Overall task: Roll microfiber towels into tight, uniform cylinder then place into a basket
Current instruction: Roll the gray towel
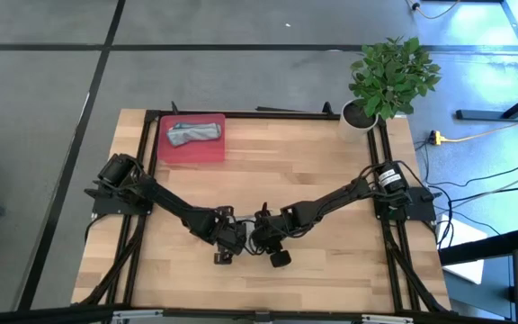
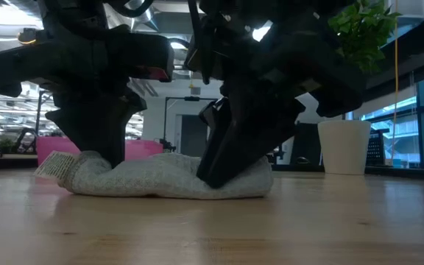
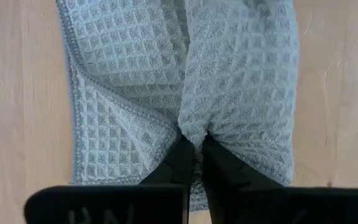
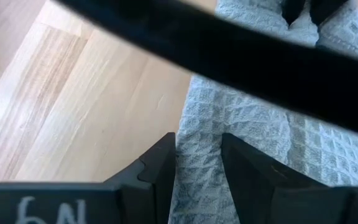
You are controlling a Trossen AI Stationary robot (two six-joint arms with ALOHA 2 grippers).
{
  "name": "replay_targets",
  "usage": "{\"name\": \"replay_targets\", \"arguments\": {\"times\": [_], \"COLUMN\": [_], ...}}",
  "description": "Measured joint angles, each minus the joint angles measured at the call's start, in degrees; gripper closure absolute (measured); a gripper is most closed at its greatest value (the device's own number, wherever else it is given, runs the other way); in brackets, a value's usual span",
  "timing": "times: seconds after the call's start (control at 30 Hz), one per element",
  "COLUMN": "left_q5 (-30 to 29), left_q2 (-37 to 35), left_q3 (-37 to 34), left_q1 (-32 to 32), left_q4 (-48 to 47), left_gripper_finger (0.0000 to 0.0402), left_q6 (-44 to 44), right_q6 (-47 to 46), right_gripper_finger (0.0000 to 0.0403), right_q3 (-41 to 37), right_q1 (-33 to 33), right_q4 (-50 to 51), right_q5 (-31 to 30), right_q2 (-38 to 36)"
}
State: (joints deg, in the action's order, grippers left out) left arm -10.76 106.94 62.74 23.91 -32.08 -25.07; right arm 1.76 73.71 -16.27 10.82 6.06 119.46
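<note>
A pale blue-grey waffle-weave microfiber towel (image 2: 160, 177) lies bunched in a loose low bundle on the table near its middle, a little toward the front, its label (image 2: 54, 165) at the left end. Both arms meet over it and hide it in the high view. My left gripper (image 3: 194, 146) is shut on the cloth. My right gripper (image 4: 197, 140) stands open at the bundle's right end, with cloth between its fingers. A grey rolled towel (image 1: 194, 133) lies in the red basket (image 1: 207, 153) at the far left. My left gripper pinches a raised fold of the towel (image 3: 191, 124) between its two fingertips, coming steeply from above. The cloth puckers up around the fingers, and the rest of the towel lies on the table in several layers. My right gripper's open fingers (image 4: 166, 162) come down slanting onto the towel's right end (image 2: 249, 180), with a ridge of cloth (image 4: 199, 174) between them. The towel rests on the table under them.
A white pot with a green plant (image 1: 387, 76) stands at the table's far right corner. Bare wood (image 1: 313, 171) lies between the basket and the arms, and on either side of the towel.
</note>
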Motion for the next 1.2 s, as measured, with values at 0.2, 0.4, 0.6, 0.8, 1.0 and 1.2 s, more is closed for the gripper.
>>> {"name": "replay_targets", "arguments": {"times": [0.2,0.4,0.6,0.8,1.0,1.2], "left_q5": [-0.8,-2.1,0.3,-1.3,-1.8,-2.2], "left_q2": [0.0,-0.3,-4.3,-11.4,-12.6,-8.8], "left_q3": [0.0,-0.1,-0.4,-0.2,-0.1,-0.1], "left_q1": [0.5,0.6,0.0,0.9,5.0,8.9], "left_q4": [0.2,-0.4,-2.9,-5.1,-2.2,4.6], "left_gripper_finger": [0.0358,0.032,0.0311,0.0313,0.0314,0.0314], "left_q6": [-0.3,0.1,0.0,0.7,4.8,7.6], "right_q6": [-0.1,-0.1,-1.9,-3.2,-3.2,-3.1], "right_gripper_finger": [0.027,0.027,0.0269,0.0269,0.0269,0.0269], "right_q3": [0.0,-0.1,0.0,-0.1,-0.1,-0.1], "right_q1": [0.0,0.0,0.2,0.4,0.4,0.4], "right_q4": [-0.1,0.0,-0.3,-0.2,-0.3,-0.3], "right_q5": [0.0,0.1,0.2,0.3,0.3,0.3], "right_q2": [0.1,0.1,0.2,0.2,0.2,0.2]}}
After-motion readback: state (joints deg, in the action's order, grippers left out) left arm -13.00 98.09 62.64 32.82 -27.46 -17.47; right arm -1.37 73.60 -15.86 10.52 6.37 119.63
